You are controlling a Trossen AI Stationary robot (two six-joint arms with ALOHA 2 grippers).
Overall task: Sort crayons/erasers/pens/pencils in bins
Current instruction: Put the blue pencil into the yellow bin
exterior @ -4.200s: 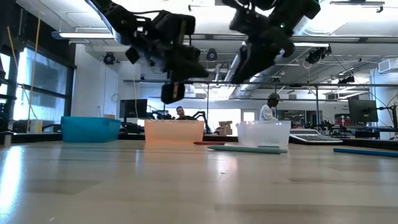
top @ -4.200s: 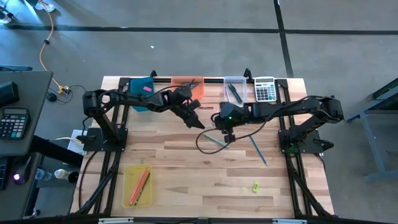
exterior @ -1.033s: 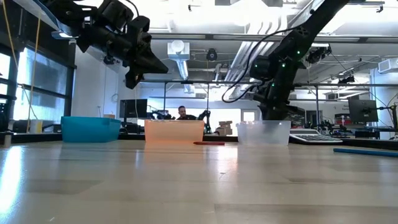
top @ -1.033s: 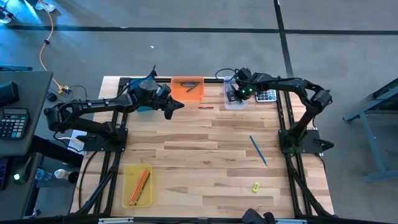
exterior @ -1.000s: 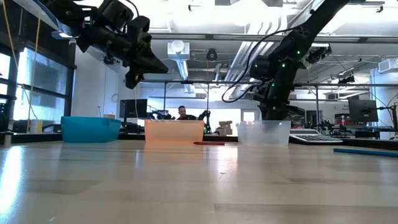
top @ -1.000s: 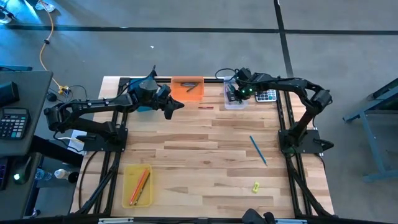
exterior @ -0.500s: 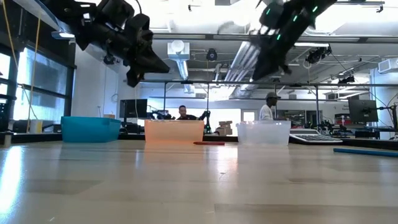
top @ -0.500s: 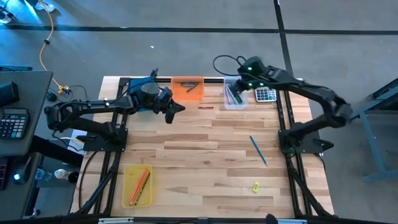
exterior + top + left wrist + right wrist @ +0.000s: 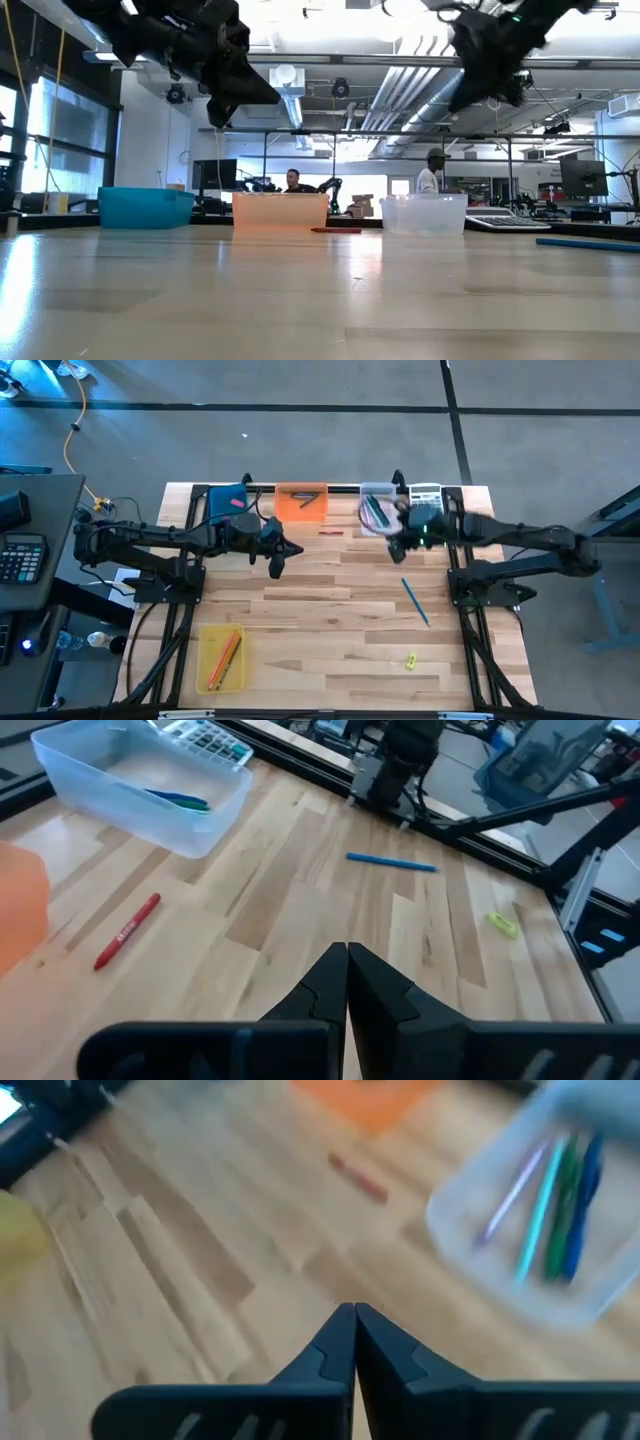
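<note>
My left gripper [image 9: 279, 563] hangs shut and empty above the boards, in front of the gap between the blue bin [image 9: 224, 501] and the orange bin [image 9: 301, 500]. My right gripper [image 9: 394, 547] is shut too, holding nothing, just in front of the clear bin [image 9: 376, 512]. Several pens [image 9: 552, 1210] lie flat in that bin. A red crayon [image 9: 331, 532] lies on the table near the orange bin. A blue pen [image 9: 414, 601] lies on the boards right of centre. The yellow bin [image 9: 221, 658] at the near left holds pencils [image 9: 228, 653].
A grey calculator [image 9: 426, 502] sits at the far right beside the clear bin. A small yellow-green piece [image 9: 410, 659] lies near the front right. The orange bin holds a dark stick [image 9: 308, 503], and a pink eraser [image 9: 237, 503] lies in the blue bin. People stand in the room behind.
My right gripper has risen out of the clear bin and swung toward the table's near edge, ending just in front of the bin. My left gripper has drifted toward the near edge, away from the orange bin, staying shut.
</note>
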